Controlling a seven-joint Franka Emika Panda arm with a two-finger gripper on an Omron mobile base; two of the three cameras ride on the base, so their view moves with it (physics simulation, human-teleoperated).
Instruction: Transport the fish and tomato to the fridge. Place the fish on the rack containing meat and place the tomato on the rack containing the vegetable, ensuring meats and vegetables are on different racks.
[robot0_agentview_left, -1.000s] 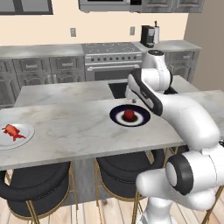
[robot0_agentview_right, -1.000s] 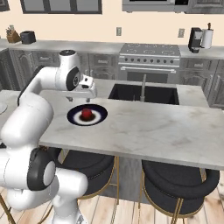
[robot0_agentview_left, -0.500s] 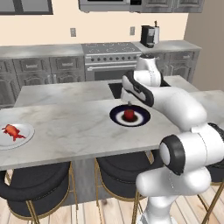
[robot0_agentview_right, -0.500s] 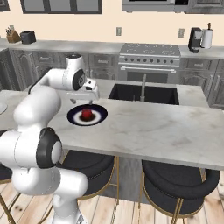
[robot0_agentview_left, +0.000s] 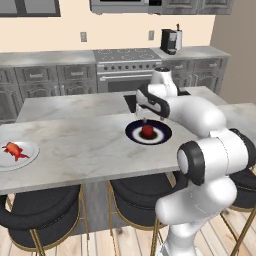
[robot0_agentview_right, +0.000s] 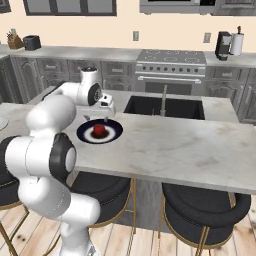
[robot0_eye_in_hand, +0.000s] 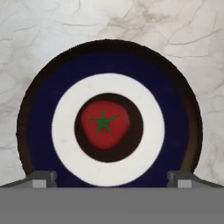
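Note:
A red tomato (robot0_agentview_left: 148, 131) (robot0_agentview_right: 99, 130) with a green star-shaped stem (robot0_eye_in_hand: 105, 124) lies in the middle of a dark blue and white ringed plate (robot0_agentview_left: 162, 135) (robot0_agentview_right: 115, 131) (robot0_eye_in_hand: 39, 109) on the marble island. My gripper (robot0_agentview_left: 145, 119) (robot0_agentview_right: 99, 117) (robot0_eye_in_hand: 111, 179) hangs straight above the tomato, open, its fingertips (robot0_eye_in_hand: 41, 177) spread wide with nothing between them. Far to the left on the island, an orange-red fish (robot0_agentview_left: 14, 149) rests on a white plate (robot0_agentview_left: 30, 155).
A sink (robot0_agentview_right: 165, 107) is cut into the counter just behind the ringed plate. A stove (robot0_agentview_left: 125, 56) and a coffee machine (robot0_agentview_left: 169, 41) stand along the back wall. Black stools (robot0_agentview_right: 200, 205) are tucked under the island's near edge.
The arm has swung and folded in, and the hand has shifted slightly and dropped a little over the ringed plate. The tomato and fish have not moved.

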